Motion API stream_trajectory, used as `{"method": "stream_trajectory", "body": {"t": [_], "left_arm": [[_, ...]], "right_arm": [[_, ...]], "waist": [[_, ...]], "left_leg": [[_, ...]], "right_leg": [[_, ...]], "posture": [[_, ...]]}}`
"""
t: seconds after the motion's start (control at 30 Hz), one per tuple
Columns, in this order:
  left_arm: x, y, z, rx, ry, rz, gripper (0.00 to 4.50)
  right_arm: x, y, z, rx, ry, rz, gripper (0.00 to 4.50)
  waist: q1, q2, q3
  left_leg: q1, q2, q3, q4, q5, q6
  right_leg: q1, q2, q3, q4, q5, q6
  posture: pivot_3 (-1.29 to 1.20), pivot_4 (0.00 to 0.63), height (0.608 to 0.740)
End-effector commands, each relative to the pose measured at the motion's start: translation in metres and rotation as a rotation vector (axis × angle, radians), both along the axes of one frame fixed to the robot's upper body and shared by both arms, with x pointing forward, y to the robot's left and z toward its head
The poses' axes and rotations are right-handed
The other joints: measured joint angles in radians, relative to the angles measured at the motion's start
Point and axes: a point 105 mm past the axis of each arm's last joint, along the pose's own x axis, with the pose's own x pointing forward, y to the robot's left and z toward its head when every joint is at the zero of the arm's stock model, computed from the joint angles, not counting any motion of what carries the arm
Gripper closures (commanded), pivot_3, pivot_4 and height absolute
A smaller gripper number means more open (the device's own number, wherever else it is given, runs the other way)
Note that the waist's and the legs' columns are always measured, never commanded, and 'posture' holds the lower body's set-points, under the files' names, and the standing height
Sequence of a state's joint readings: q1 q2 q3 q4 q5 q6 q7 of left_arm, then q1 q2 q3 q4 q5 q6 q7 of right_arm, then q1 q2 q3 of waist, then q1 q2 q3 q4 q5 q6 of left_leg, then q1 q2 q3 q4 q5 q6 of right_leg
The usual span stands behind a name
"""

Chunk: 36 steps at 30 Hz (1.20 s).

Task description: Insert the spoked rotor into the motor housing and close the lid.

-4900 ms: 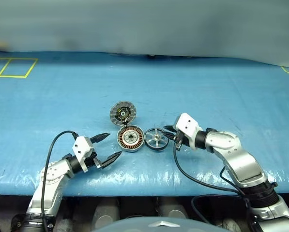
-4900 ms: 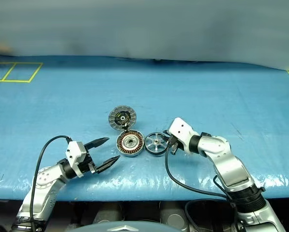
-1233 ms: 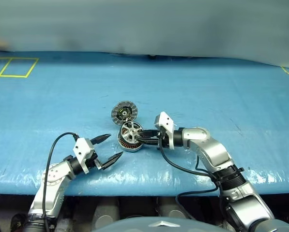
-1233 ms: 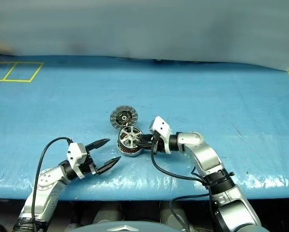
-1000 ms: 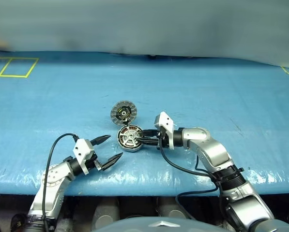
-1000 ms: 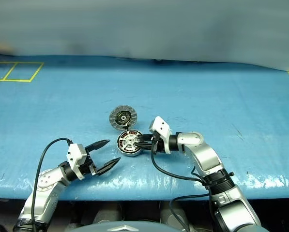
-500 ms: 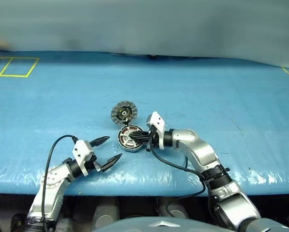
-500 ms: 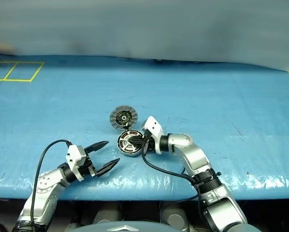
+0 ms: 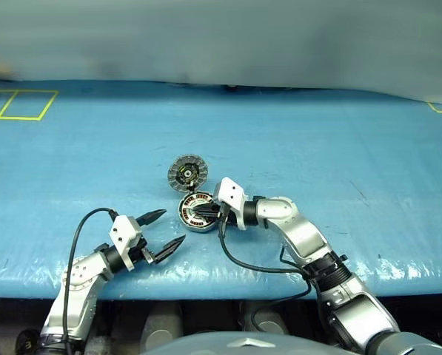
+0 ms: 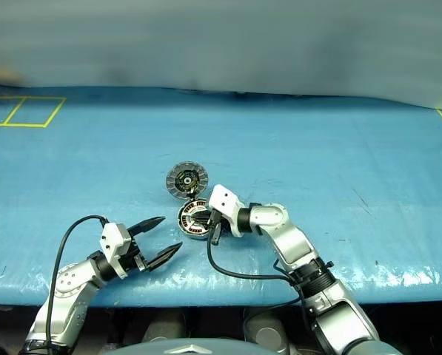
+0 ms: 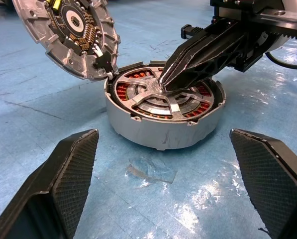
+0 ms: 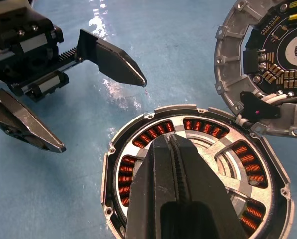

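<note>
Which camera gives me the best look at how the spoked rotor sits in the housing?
The left wrist view: the spoked rotor shows from the side, inside the motor housing. The right wrist view looks straight down, the shut right gripper covering its middle. In the head views it is tiny.

Both arms are silver-grey metal tubes with black joint rings, each ending in a white boxy wrist block. The left gripper [image 9: 163, 229] and right gripper [image 11: 164, 85] have 2 black pointed fingers with textured pads. A thin black cable loops off each wrist.
</note>
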State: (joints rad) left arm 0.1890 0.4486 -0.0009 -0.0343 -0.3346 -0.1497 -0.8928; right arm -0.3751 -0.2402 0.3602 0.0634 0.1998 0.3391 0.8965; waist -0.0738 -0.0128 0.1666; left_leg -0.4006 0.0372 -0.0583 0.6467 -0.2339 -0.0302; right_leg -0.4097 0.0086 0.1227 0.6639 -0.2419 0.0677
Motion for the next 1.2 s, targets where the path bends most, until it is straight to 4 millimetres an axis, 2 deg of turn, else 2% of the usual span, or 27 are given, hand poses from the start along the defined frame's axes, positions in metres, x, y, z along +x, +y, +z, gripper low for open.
{"method": "stream_trajectory", "body": {"t": [0.03,0.13,0.3,0.4,0.47,0.73,0.83,0.93,1.07,1.2], "left_arm": [[0.005,0.007,0.011,-0.018,-0.051,0.04,0.0],[0.012,0.017,0.018,-0.048,-0.067,0.116,0.0],[0.025,0.032,0.023,-0.091,-0.04,0.213,0.0],[0.038,0.038,0.022,-0.098,-0.005,0.229,0.61],[0.048,0.038,0.023,-0.079,-0.006,0.23,1.27],[0.104,0.039,0.039,-0.066,-0.022,0.283,3.93],[0.122,0.034,0.045,-0.078,-0.017,0.279,3.93],[0.141,0.011,0.054,-0.117,0.007,0.187,3.93],[0.153,-0.019,0.07,-0.213,0.042,0.02,3.93],[0.156,-0.036,0.079,-0.277,0.107,-0.108,3.93]], "right_arm": [[0.004,-0.004,0.045,0.191,-0.045,-0.014,4.45],[0.009,-0.016,0.056,0.228,-0.068,-0.064,4.45],[0.003,-0.032,0.051,0.208,-0.062,-0.083,4.45],[-0.006,-0.042,0.031,0.15,-0.014,-0.072,4.5],[-0.011,-0.046,0.024,0.14,0.005,-0.07,4.5],[-0.018,-0.06,0.018,0.139,0.016,-0.124,4.5],[-0.019,-0.062,0.018,0.141,0.018,-0.134,4.5],[-0.021,-0.063,0.018,0.145,0.018,-0.146,4.5],[-0.023,-0.065,0.017,0.14,0.018,-0.154,4.5],[-0.023,-0.068,0.018,0.135,0.011,-0.173,4.5]], "waist": [[0.0,0.0,0.0],[0.001,0.0,0.0],[0.005,0.0,0.0],[0.008,0.0,0.0],[0.006,0.0,0.0],[0.007,0.0,0.0],[0.007,0.0,0.0],[0.013,-0.001,0.001],[0.013,-0.001,0.001],[0.005,-0.001,0.001]], "left_leg": [[-0.001,0.0,0.0,0.0,0.0,0.0],[-0.001,0.0,0.0,0.0,0.0,0.0],[-0.001,0.0,-0.001,0.0,0.0,0.0],[-0.001,-0.001,-0.001,0.0,0.0,0.0],[-0.002,0.0,-0.001,0.0,0.0,0.0],[-0.002,-0.001,-0.001,0.0,0.0,0.0],[-0.003,-0.001,-0.001,0.0,0.0,0.0],[-0.004,-0.001,-0.002,0.0,0.0,0.0],[-0.007,-0.002,-0.004,0.001,0.0,0.0],[-0.009,-0.002,-0.004,0.002,0.0,0.0]], "right_leg": [[-0.001,0.0,0.0,0.0,0.0,0.0],[-0.001,0.0,0.0,0.0,0.002,0.003],[-0.001,0.0,0.0,0.0,0.002,0.004],[-0.001,0.0,-0.001,-0.001,0.002,0.004],[-0.001,0.0,0.0,-0.001,0.002,0.004],[0.0,0.001,-0.001,-0.001,0.003,0.006],[-0.001,0.0,0.0,-0.002,0.004,0.007],[-0.001,0.0,-0.001,-0.002,0.004,0.007],[-0.002,0.001,-0.002,-0.003,0.005,0.009],[-0.004,0.001,-0.002,-0.003,0.005,0.009]], "posture": [[0.0,0.15,0.74],[0.0,0.15,0.74],[0.0,0.15,0.74],[0.0,0.15,0.74],[0.0,0.15,0.74],[0.0,0.15,0.74],[0.0,0.15,0.74],[0.0,0.15,0.74],[0.0,0.15,0.74],[0.0,0.15,0.74]]}}
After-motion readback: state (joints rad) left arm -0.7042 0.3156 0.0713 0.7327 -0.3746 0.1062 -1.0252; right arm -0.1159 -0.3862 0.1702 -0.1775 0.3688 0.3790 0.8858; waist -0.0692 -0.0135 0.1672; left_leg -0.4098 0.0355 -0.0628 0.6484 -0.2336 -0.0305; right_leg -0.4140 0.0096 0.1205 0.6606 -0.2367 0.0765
